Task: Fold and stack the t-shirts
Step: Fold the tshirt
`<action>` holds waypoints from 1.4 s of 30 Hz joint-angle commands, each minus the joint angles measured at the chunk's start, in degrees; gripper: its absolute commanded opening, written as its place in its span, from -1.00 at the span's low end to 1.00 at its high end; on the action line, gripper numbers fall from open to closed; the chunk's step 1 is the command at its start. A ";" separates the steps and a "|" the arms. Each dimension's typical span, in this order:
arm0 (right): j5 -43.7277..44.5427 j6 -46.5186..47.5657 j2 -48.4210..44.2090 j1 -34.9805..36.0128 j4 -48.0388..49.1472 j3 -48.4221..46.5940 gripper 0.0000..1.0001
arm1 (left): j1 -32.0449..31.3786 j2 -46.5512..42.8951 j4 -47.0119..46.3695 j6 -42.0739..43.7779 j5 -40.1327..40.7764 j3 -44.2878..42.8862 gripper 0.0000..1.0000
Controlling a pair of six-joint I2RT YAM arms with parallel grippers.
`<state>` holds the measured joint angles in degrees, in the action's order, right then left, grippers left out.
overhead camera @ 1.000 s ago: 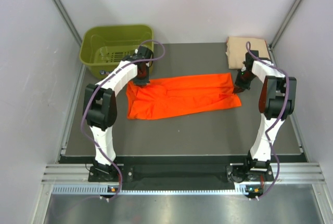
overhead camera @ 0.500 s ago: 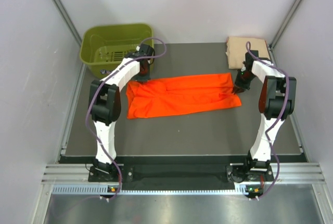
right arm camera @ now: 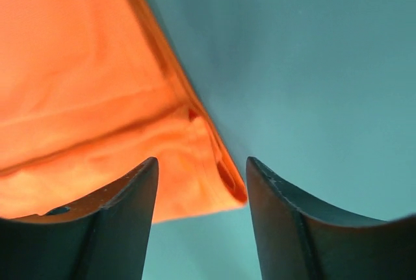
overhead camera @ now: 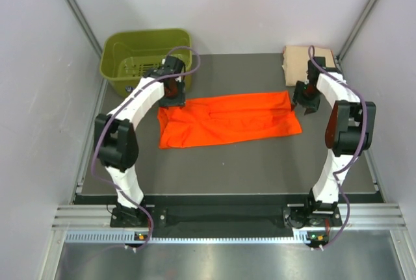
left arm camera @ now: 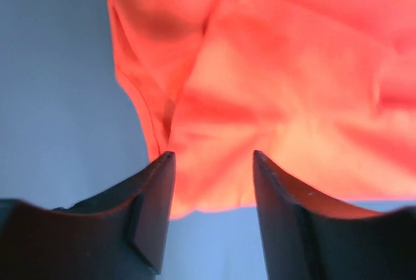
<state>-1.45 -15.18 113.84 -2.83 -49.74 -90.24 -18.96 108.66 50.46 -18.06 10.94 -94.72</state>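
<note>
The orange t-shirt (overhead camera: 227, 119) lies folded into a long band across the middle of the dark table. Its left far corner (left arm camera: 273, 85) shows under my left gripper (left arm camera: 213, 153), which hangs open above it with nothing between the fingers. In the top view the left gripper (overhead camera: 171, 95) is at the shirt's back left corner. My right gripper (overhead camera: 305, 102) is at the back right corner, open (right arm camera: 201, 159), and the shirt's corner (right arm camera: 84, 85) lies loose below it. The peach-tan t-shirt (overhead camera: 304, 60) lies folded at the back right of the table.
An olive-green basket (overhead camera: 116, 72) stands at the back left, just behind the left gripper. White walls close in both sides, and the table's front edge runs behind the arm bases.
Both grippers have opened and let go of the orange shirt's far corners. The left arm rose a little. The shirt has settled flat.
</note>
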 commanded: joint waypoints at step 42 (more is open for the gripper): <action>-5.58 -0.73 -8.27 6.35 7.82 17.38 -0.66 | 6.39 -20.75 -6.42 -10.68 -12.52 33.99 -0.64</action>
<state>-11.86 -17.15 108.16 4.36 -38.28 -71.68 -12.82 94.04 41.89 -30.89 0.43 -57.41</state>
